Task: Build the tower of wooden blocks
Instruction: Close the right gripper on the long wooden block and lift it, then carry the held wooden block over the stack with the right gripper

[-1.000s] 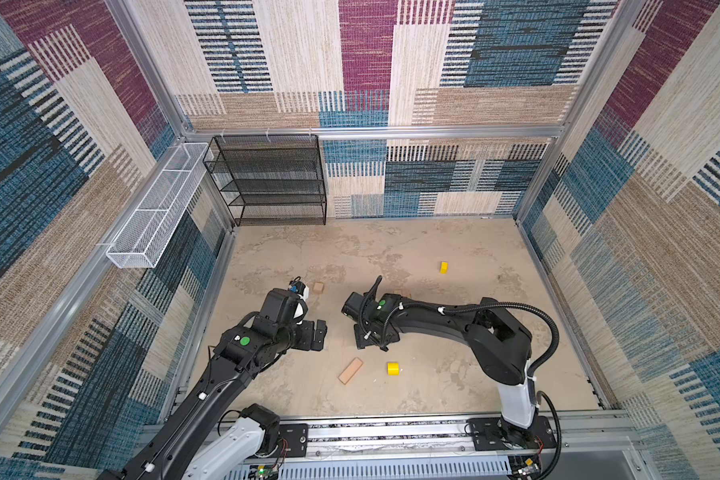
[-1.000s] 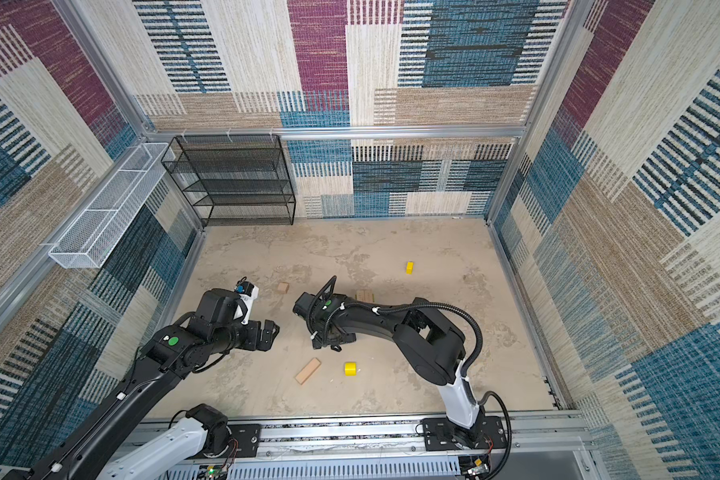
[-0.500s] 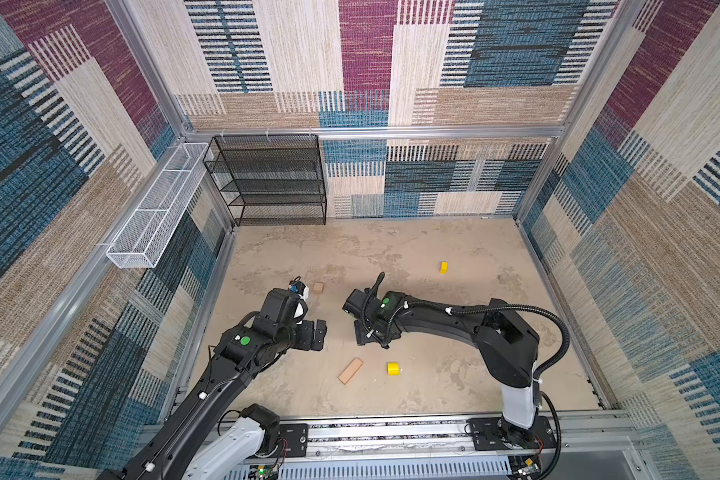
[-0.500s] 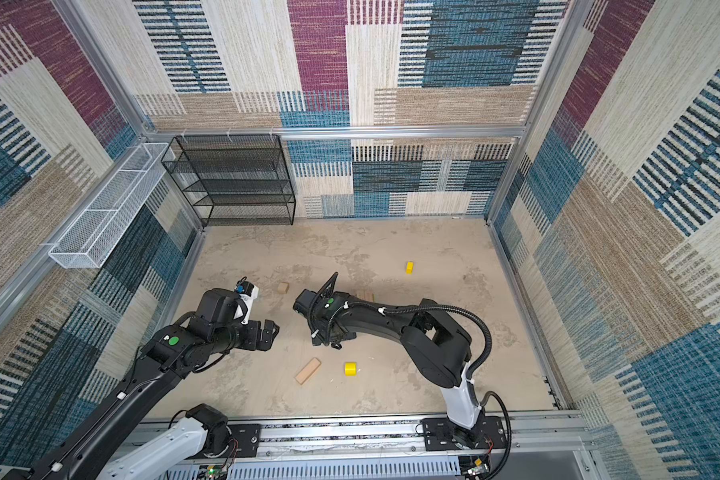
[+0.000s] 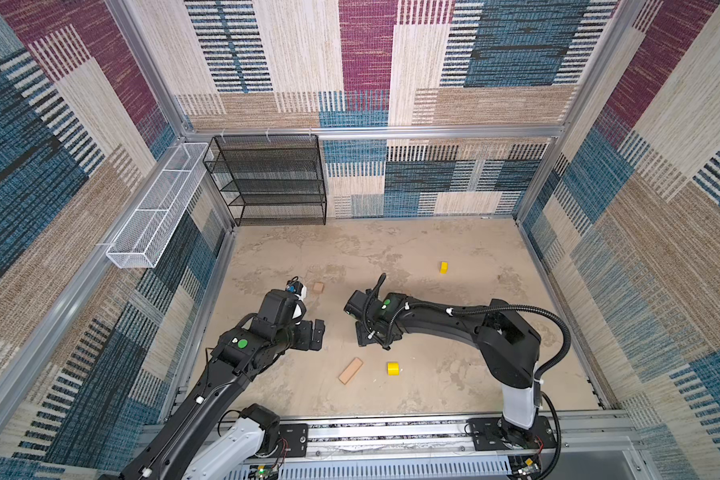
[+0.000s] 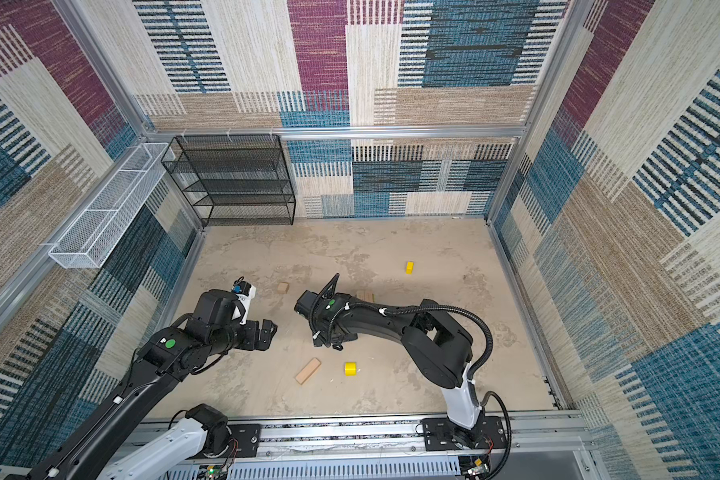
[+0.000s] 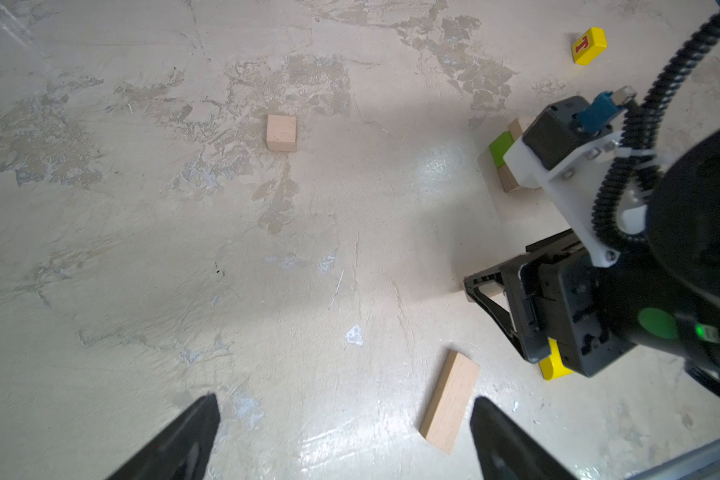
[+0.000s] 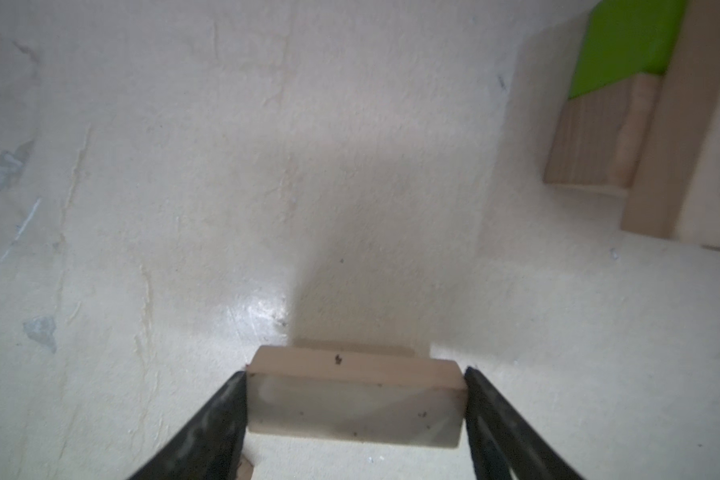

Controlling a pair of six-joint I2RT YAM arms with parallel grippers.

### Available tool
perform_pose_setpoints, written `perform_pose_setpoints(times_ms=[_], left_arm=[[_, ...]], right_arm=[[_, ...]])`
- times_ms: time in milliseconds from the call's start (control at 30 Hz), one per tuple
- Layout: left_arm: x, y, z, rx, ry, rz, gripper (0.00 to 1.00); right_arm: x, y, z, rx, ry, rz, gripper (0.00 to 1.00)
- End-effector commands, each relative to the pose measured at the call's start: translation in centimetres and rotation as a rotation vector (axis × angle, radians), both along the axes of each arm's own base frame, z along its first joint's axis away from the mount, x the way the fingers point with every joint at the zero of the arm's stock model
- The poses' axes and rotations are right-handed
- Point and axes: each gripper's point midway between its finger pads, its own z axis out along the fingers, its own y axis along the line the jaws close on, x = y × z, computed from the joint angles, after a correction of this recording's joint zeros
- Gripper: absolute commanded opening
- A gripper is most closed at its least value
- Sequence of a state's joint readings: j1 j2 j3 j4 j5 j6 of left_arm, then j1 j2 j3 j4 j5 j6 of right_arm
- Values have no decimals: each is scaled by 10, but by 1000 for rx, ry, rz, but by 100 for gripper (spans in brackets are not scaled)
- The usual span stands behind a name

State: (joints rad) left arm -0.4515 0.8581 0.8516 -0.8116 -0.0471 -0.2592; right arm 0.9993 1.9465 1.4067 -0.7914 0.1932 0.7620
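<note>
My right gripper [image 8: 355, 372] is shut on the two ends of a tan plank [image 8: 354, 399], held low over the floor. In both top views this gripper [image 5: 371, 337] [image 6: 329, 338] points down at mid floor. Beside it stands the started tower, a green brick [image 8: 624, 45] among tan blocks [image 8: 599, 137]; my right arm hides most of it from above, with only an edge [image 6: 364, 296] showing. My left gripper [image 5: 314, 332] [image 7: 346, 432] hangs open and empty. A loose plank [image 5: 350, 370] [image 7: 449, 407] lies near one of its fingers. A tan cube [image 5: 318, 287] [image 7: 281, 133] sits farther back.
A yellow piece [image 5: 393, 368] lies next to the loose plank, and another yellow piece [image 5: 444, 267] with a red letter [image 7: 589, 45] lies toward the back right. A black wire shelf [image 5: 271, 178] stands at the back left and a white wire basket [image 5: 154, 208] hangs on the left wall.
My right arm has shifted slightly to the right, still holding the plank. The left arm has not moved.
</note>
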Motion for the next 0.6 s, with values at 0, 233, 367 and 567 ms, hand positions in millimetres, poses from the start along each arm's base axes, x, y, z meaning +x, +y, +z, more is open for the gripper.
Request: perform_pose_setpoints(times_ms=[0, 233, 367, 567], left_arm=[[1, 1, -1, 0, -2, 15, 99], [3, 2, -4, 13, 13, 20, 99], [4, 4, -6, 26, 19, 28, 99], [3, 2, -6, 16, 20, 19, 99]], right_arm=[[6, 6, 5, 29, -29, -13, 20], [10, 10, 12, 39, -51, 5, 4], [11, 11, 14, 46, -56, 6, 3], [12, 13, 24, 71, -74, 1, 0]])
